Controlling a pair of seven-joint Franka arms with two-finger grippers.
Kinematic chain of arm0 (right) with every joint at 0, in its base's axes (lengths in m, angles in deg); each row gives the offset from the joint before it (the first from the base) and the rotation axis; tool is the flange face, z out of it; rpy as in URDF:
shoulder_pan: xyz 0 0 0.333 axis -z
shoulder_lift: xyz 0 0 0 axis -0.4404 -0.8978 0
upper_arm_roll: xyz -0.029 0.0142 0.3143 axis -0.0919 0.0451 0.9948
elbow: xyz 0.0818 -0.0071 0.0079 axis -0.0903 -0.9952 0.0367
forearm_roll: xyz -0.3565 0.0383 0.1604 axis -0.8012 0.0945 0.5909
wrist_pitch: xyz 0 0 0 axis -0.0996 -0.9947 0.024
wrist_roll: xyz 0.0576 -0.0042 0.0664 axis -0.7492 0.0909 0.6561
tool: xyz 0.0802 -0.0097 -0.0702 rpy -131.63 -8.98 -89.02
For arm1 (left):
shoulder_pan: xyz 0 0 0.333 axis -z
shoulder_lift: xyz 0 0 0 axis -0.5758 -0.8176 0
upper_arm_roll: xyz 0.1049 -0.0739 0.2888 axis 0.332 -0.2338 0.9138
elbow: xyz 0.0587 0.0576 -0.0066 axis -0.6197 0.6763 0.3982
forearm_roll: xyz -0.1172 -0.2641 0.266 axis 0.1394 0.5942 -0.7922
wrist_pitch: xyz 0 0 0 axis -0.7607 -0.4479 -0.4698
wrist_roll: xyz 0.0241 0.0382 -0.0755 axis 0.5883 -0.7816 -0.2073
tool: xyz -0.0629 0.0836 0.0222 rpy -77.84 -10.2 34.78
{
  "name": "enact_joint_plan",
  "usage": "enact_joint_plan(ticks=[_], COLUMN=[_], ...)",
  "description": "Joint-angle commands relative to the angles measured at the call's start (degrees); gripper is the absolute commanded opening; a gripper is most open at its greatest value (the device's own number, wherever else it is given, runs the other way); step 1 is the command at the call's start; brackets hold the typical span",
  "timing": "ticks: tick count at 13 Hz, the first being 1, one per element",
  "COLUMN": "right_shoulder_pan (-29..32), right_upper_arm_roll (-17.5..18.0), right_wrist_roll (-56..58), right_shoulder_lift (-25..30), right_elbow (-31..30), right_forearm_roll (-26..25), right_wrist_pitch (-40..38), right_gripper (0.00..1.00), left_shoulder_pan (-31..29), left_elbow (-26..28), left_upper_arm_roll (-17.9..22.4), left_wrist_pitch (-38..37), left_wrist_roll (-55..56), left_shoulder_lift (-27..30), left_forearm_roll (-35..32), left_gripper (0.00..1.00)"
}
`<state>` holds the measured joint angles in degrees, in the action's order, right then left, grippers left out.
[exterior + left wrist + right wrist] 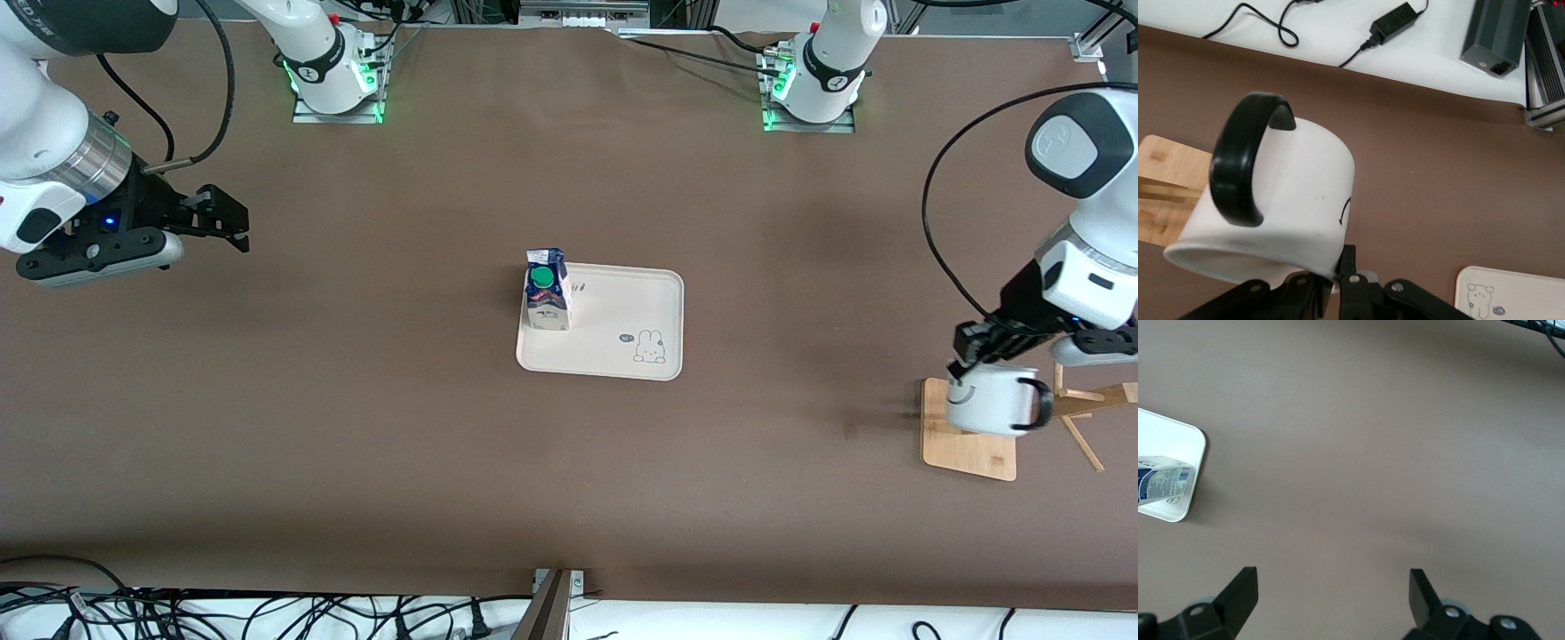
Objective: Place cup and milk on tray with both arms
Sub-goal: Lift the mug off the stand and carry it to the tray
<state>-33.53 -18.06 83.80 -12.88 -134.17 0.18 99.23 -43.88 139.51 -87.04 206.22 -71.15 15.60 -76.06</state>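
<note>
— What has the left gripper (pixel 971 354) got?
— Its fingers are clamped on the rim of the cup (pixel 993 401), held tipped in the air over the wooden rack base (pixel 965 446) near the table's edge at the left arm's end.
— And the right gripper (pixel 233 220)?
— Jaws wide apart, holding nothing, waiting over bare table (pixel 356 427) at the right arm's end.
— The milk (pixel 546 290)?
— Upright on the tray (pixel 622 356), in the tray's corner toward the right arm's base, mid-table.
</note>
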Motion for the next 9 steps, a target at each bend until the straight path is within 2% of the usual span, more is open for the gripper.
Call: enact_joint_plan(ticks=[1, 4, 6, 7, 8, 9], right_shoulder_pan=[0.10, 0.10, 0.10, 0.10, 0.10, 0.10], right_upper_arm_roll=[0.17, 0.17, 0.17, 0.17, 0.17, 0.17], right_wrist_roll=[-0.84, -0.84, -0.83, -0.84, -0.84, -0.84], right_shoulder_lift=[0.07, 0.07, 0.07, 0.07, 0.07, 0.07], right_elbow=[0.56, 0.56, 0.56, 0.56, 0.56, 0.56], right_forearm_roll=[-0.50, -0.59, -0.59, -0.51, -0.50, -0.50], right_wrist_pitch=[-0.14, -0.14, -0.14, -0.14, -0.14, -0.14], right_gripper=[1.00, 1.00, 1.00, 1.00, 1.00, 1.00], left_shoulder_pan=[-0.41, -0.15, -0.06, -0.06, 0.20, 0.11], left_elbow=[-6.67, -11.60, -12.75, -12.58, -12.58, -12.67], left_upper_arm_roll=[-1.66, -3.07, -5.35, -6.75, -9.38, -12.54], left_wrist_pitch=[-14.34, -31.56, -39.15, -43.44, -49.32, -52.16], left_wrist_roll=[-0.76, -0.49, -0.41, -0.49, -0.67, -0.41], left_shoulder_lift=[0.10, -0.08, -0.17, -0.43, -1.21, -2.79], left_forearm_roll=[-1.36, -1.36, -1.19, -0.40, -0.48, -1.09], left_gripper=[0.00, 0.00, 0.00, 0.00, 0.00, 0.00])
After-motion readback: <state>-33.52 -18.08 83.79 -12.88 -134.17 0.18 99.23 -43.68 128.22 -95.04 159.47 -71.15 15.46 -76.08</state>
